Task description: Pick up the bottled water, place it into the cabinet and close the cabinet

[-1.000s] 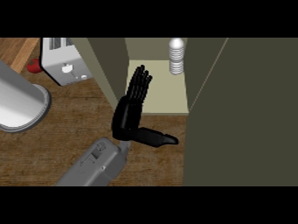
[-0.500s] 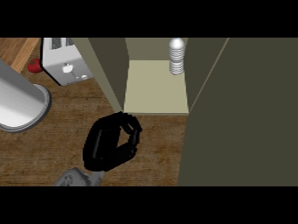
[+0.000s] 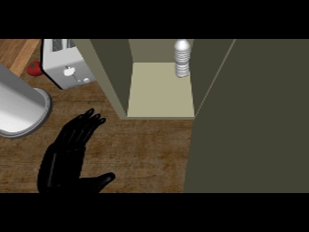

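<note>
With the bottled water (image 3: pixel 182 59) already standing upright at the back of the cabinet (image 3: pixel 161 93), the open cabinet door (image 3: pixel 257 113) lies to the right of the one visible robot hand (image 3: pixel 70 156), which hovers open-fingered over the table (image 3: pixel 150 149), holding nothing.
</note>
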